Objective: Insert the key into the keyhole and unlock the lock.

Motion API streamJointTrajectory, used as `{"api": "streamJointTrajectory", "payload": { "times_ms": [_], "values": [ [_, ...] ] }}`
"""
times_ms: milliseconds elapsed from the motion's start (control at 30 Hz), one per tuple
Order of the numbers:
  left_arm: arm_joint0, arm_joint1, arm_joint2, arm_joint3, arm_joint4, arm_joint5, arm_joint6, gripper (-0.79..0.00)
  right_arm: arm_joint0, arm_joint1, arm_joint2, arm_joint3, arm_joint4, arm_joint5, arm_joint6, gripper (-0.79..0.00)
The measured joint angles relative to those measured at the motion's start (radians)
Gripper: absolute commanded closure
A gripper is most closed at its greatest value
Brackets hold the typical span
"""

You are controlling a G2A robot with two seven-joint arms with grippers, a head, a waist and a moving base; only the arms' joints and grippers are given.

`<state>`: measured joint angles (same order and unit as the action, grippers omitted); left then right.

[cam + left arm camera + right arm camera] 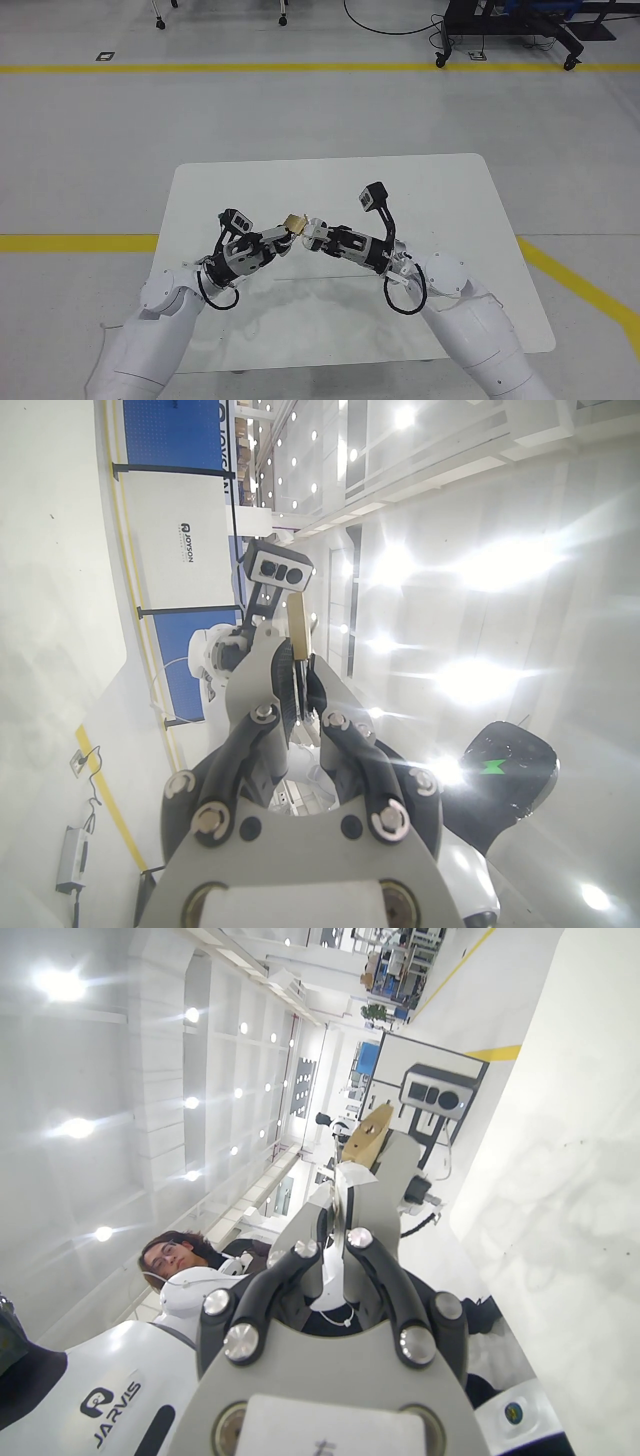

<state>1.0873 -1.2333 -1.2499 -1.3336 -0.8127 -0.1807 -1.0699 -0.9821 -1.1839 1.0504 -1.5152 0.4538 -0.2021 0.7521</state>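
Left claw is pinching fully closed on one end of the brass lock, and the rest of the body is sticking out past the fingertips. Right claw is gripping the thin silver key just as tightly, with the blade pointing at the lock. Both are hanging in the air over the middle of the white worktop, lock and key just beside each other. The dark keyhole on the facing end seems to be sitting unfilled, so I judge that insertion is not yet done.

Several things could be going wrong from here. The blade may be meeting the brass face off-centre and skidding. The flat key may be twisting in its pinch under turning load. The lock, held by only a narrow part, may be pivoting away when pushed. Either piece slipping free would be dropping to the worktop.

Lettering is showing on a white panel in the room behind. No writing on the lock or key is showing clearly enough to read.
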Motion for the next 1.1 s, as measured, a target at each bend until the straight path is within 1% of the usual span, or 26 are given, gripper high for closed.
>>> {"api": "streamJointTrajectory", "payload": {
  "times_ms": [100, 233, 300, 433, 667, 967, 1100],
  "values": [
    [-0.002, 0.001, -0.002, 0.0, -0.003, 0.004, -0.019, 0.0, -0.007, 0.003, 0.031, -0.005, 0.01, -0.009, -0.017, 0.0],
    [-0.01, 0.004, -0.002, -0.001, 0.004, 0.009, -0.087, 0.0, -0.009, 0.006, 0.066, -0.003, 0.034, -0.001, -0.008, 0.0],
    [-0.015, 0.006, 0.002, -0.001, 0.006, 0.015, -0.122, 0.0, 0.004, 0.006, 0.073, 0.026, 0.051, 0.017, 0.004, 0.0],
    [-0.027, 0.008, 0.009, 0.004, 0.008, 0.028, -0.187, 0.0, 0.044, -0.001, 0.059, 0.089, 0.059, 0.045, 0.03, 0.0],
    [-0.038, 0.013, 0.017, 0.01, 0.018, 0.042, -0.283, 0.0, 0.101, -0.02, 0.007, 0.185, 0.123, 0.053, 0.118, 0.0],
    [-0.042, 0.016, 0.023, 0.013, 0.026, 0.048, -0.289, 0.0, 0.143, -0.039, -0.042, 0.248, 0.195, 0.041, 0.265, 0.0],
    [-0.043, 0.017, 0.029, 0.012, 0.034, 0.052, -0.282, 0.0, 0.147, -0.043, -0.045, 0.26, 0.211, 0.028, 0.305, 0.0]
  ]
}}
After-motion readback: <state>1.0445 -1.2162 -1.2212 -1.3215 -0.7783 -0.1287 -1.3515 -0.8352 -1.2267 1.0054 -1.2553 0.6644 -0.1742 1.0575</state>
